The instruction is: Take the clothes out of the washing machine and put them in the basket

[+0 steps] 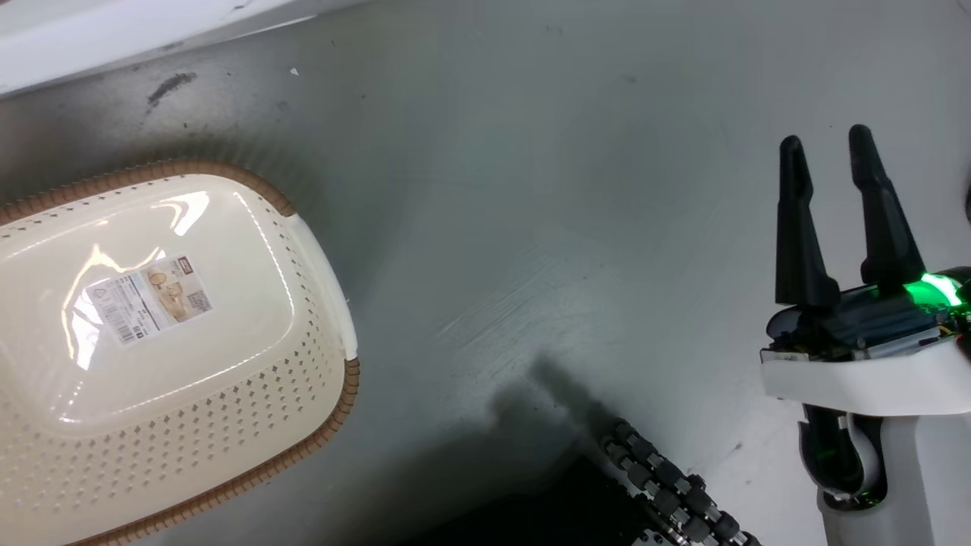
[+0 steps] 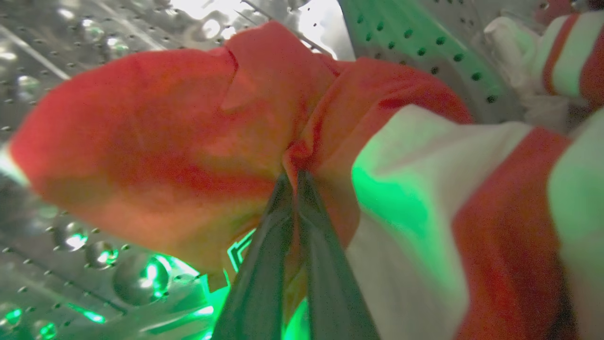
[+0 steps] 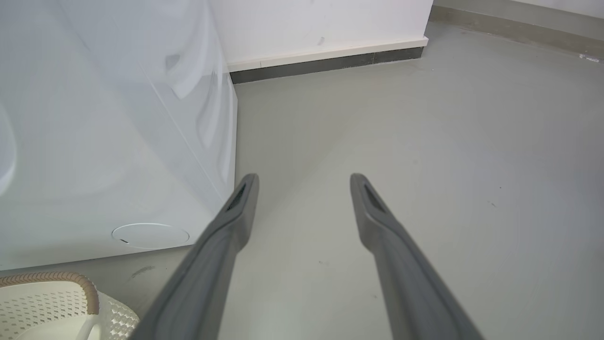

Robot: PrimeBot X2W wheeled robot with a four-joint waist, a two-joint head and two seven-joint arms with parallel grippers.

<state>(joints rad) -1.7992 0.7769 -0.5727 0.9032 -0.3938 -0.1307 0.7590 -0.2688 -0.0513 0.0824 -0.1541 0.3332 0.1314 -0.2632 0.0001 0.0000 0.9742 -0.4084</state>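
The washer (image 3: 118,141) is our reference. In the right wrist view its white side panel stands on the grey floor (image 3: 424,189), and the basket (image 1: 250,394) sits on that floor just beside the washer's base. The basket's bottom is bare down to the label (image 1: 148,297).

Inside the washer's drum (image 2: 71,245) lie the clothes (image 2: 141,141): a bunched red garment with white-and-red trim. Its fabric spreads to both sides of the fingers, so we read no clear long axis. A further striped piece (image 2: 561,56) rests against the drum wall. We cannot tell whether it is a separate garment.

The left gripper (image 2: 295,177) is inside the drum. Its jaws are pressed together on a gathered fold of the red garment, which sits right at the fingertips. The left arm is therefore the working arm.

The right gripper (image 1: 825,136) is outside the washer, above the floor and well apart from the basket. Its jaws stand apart and hold nothing.

We judge the step in hand to be extraction. The coming move depends on drawing the left gripper straight back along its fingers, out of the washer, with the fold kept pinched. The trailing striped cloth may snag inside the drum.
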